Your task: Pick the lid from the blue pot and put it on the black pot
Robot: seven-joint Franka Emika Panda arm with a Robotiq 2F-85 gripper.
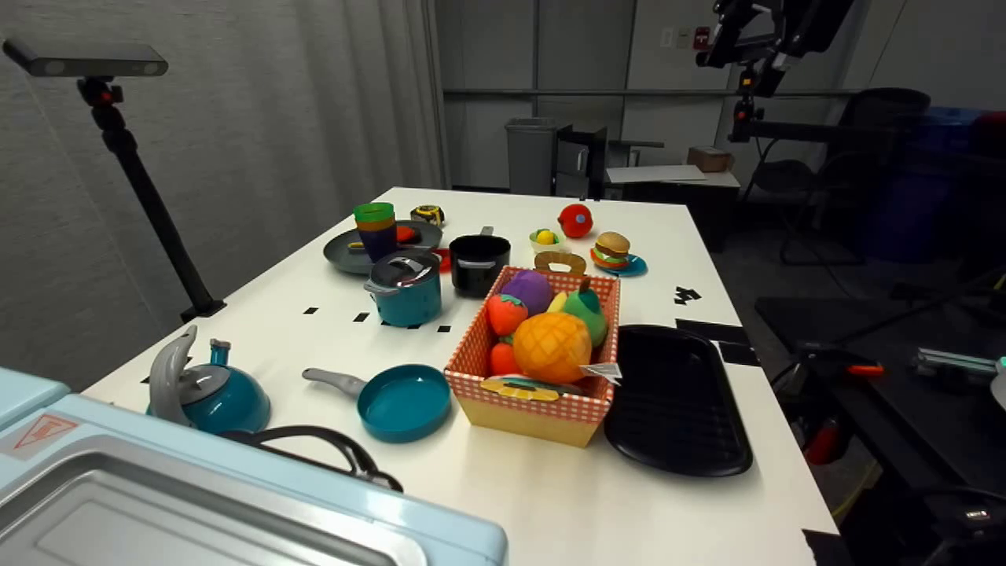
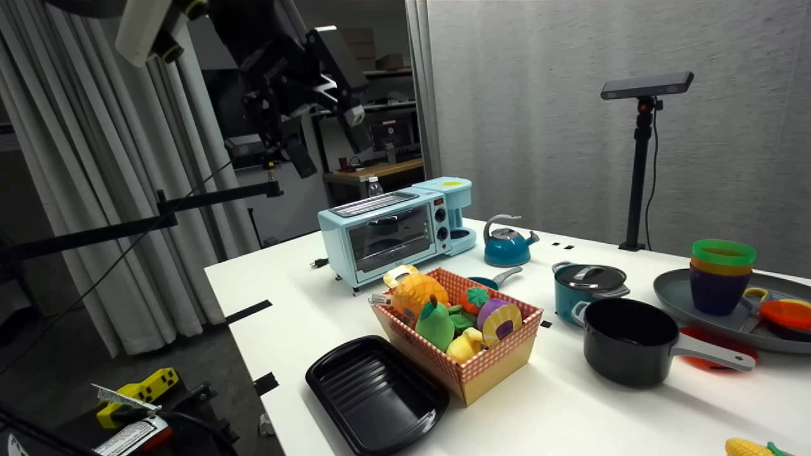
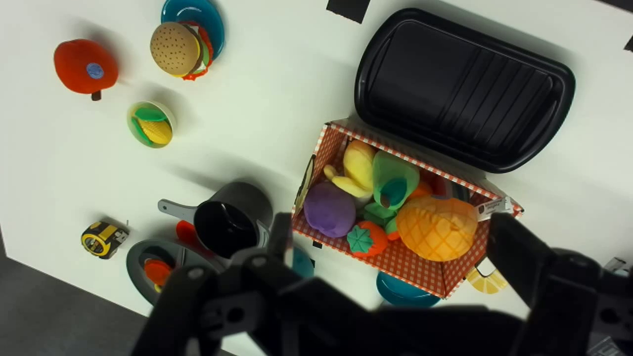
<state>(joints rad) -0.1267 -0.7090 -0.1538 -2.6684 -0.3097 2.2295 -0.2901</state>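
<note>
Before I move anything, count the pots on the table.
2: the blue pot, lid on, beside the black pot; the black pot, uncovered, near the fruit basket. The toaster oven may hide others.

Wrist view downward, exterior views oblique, shared table [image 1: 629, 519]

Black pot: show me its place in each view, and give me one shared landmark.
In an exterior view: black pot near the picture's centre, slightly left and up.
In an exterior view: black pot right of centre, in the lower half.
In the wrist view: black pot left of centre, below mid-height.
Shared landmark: the fruit basket; its corner by the purple fruit is nearest the black pot.
</note>
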